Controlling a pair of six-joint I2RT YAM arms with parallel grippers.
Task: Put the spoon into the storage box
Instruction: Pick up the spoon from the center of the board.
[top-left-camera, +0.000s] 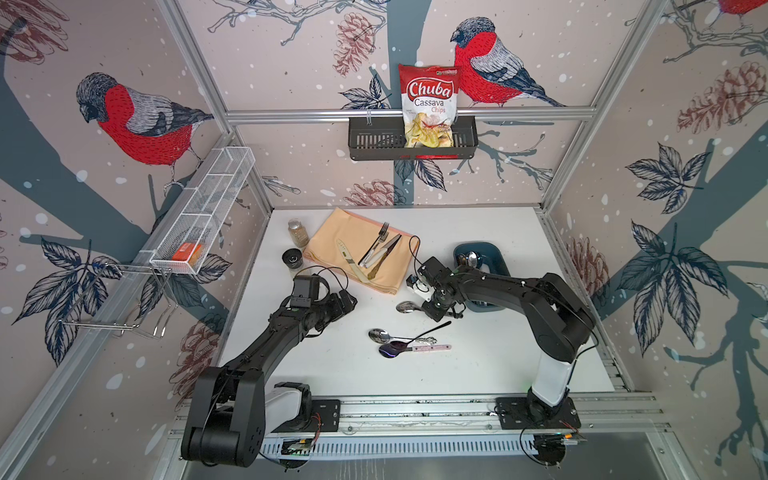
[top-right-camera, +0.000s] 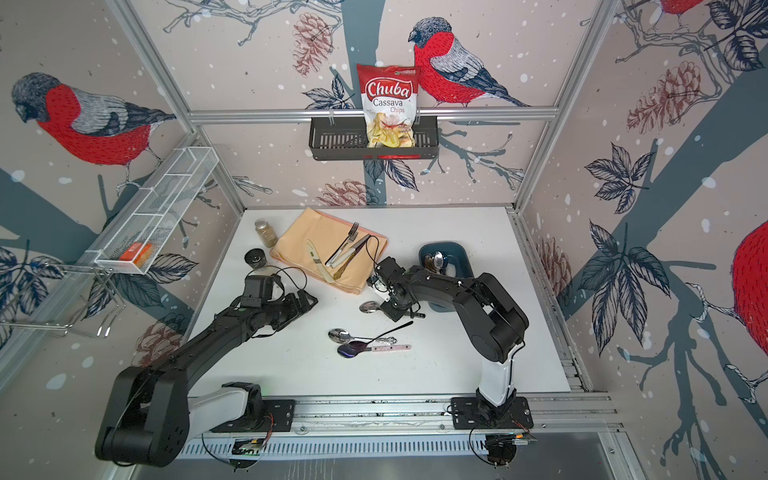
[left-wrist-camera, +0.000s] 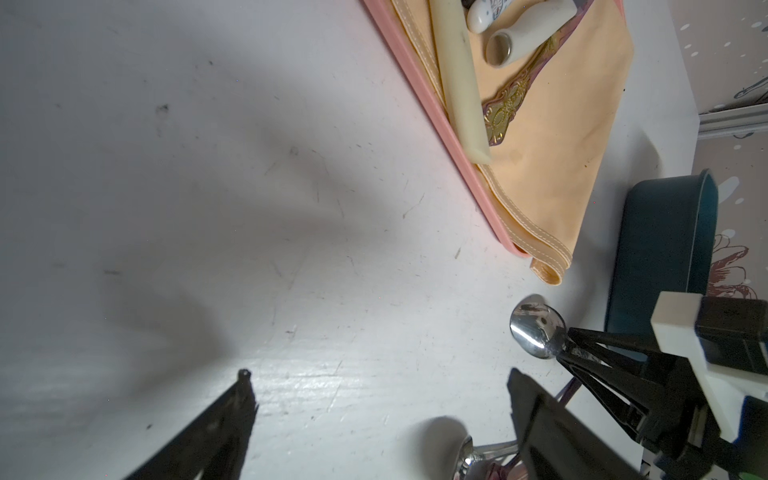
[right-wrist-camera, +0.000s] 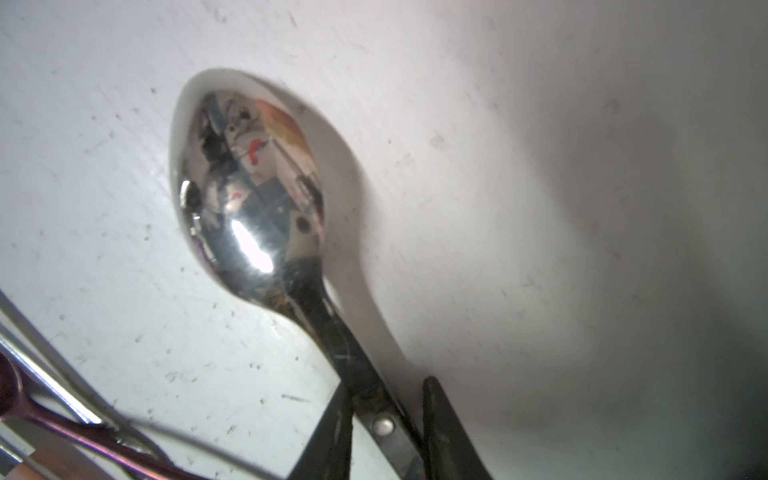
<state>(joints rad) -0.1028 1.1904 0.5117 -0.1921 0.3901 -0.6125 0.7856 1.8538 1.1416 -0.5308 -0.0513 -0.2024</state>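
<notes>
Nearest, three loose spoons (top-left-camera: 399, 343) lie crossed on the white counter (top-left-camera: 498, 357). Just beyond, a fourth, shiny steel spoon (right-wrist-camera: 249, 187) lies flat, the right gripper's (right-wrist-camera: 386, 384) jaws closing on both sides of its handle; the left gripper (left-wrist-camera: 378, 374) gapes wide, empty. The right arm (top-left-camera: 498, 282) overhangs the dark teal plastic storage box (top-left-camera: 498, 254), where a fifth spoon (top-left-camera: 472, 258) shows. Farther back, a peach cloth (top-left-camera: 353, 237) carries a fork (top-left-camera: 384, 229) and knives (top-left-camera: 392, 245).
</notes>
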